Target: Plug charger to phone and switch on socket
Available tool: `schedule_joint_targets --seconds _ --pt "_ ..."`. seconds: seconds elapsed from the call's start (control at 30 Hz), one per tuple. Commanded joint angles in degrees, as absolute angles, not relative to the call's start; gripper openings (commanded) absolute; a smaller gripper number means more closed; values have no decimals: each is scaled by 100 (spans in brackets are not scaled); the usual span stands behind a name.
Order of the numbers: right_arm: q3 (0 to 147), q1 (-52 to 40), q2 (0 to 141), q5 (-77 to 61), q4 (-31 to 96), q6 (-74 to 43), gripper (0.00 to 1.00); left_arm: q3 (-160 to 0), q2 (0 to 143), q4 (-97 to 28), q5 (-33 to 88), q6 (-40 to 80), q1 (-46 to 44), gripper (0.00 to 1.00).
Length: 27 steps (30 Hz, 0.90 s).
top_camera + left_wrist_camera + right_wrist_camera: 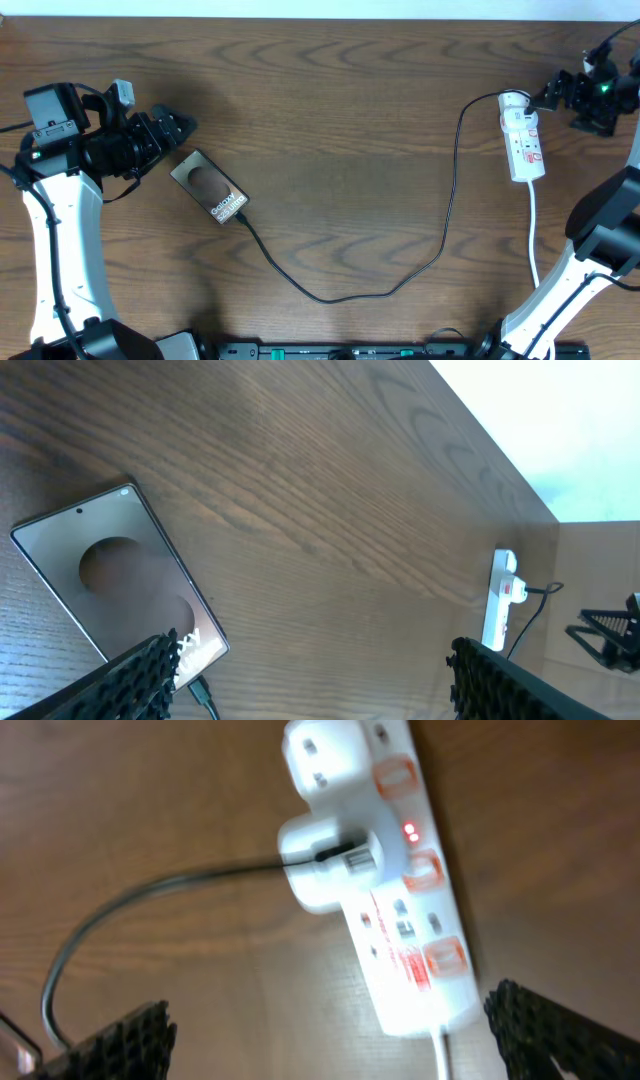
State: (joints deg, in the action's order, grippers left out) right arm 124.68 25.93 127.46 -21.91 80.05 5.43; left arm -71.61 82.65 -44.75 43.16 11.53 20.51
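Observation:
The brown-bronze phone [208,186] lies flat on the table, left of centre, and shows again in the left wrist view as the phone [110,575]. The charger's thin black cable [340,297] runs from the phone's lower end in a long loop to a white adapter [325,860] plugged into the socket [523,135]. Its plug tip [198,690] sits against the phone's end. A small red light [410,830] glows on the socket [400,910]. My left gripper [180,128] is open just above-left of the phone. My right gripper [560,105] is open beside the socket.
The socket's white cord [533,230] trails toward the table's front edge past the right arm's base. The table's pale back edge [560,430] runs behind the socket. Bare wooden tabletop [340,130] spreads between the two arms.

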Motion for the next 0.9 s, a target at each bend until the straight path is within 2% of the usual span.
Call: schedule_joint_targets --seconds 0.0,0.3,0.87 --pt "12973 2596 12750 -1568 8455 150 99 -7172 8230 -4473 4283 1009 2038 85" --pt "13579 2449 12322 -1441 9172 -82 99 -7172 8230 -4473 4283 1009 2038 85" --pt "13579 2357 10241 -1448 9583 -469 99 -7172 8230 -4473 4283 1009 2038 85"
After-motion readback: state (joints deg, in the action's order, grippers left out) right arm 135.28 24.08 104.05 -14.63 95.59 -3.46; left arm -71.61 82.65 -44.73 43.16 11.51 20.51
